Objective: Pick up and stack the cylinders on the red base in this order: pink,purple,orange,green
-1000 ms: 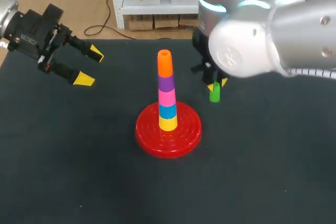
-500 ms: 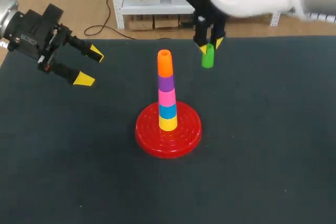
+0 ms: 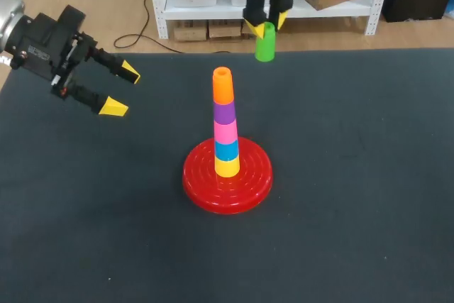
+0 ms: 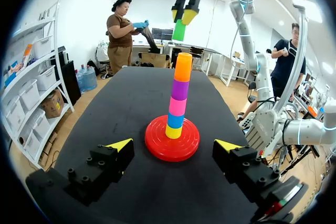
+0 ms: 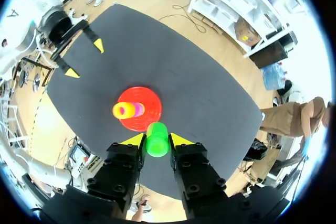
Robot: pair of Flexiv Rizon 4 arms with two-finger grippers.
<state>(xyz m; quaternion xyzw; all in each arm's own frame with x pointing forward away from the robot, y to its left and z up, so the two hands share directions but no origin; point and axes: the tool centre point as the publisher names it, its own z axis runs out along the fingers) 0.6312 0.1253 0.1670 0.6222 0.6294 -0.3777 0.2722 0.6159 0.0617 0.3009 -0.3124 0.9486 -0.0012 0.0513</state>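
The right gripper (image 3: 267,24) is clamped on the green cylinder (image 3: 264,42), held high over the middle of the tabletop; the red base (image 3: 195,182) carries a stack (image 3: 226,140) of yellow, blue, pink and purple, with the orange cylinder (image 3: 223,84) topmost; the left gripper (image 3: 121,90) hovers well aside, fingers apart.

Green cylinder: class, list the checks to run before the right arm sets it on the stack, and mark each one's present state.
1. Green cylinder held between both fingers of the right gripper: ok.
2. Stack upright on the red base: ok.
3. Order so far is pink cylinder, purple cylinder, orange cylinder: ok.
4. Orange cylinder's top free: ok.
5. Green cylinder centred over the stack: not ok; the right wrist view shows the stack off to one side.
6. Left gripper open, clear of the stack: ok.
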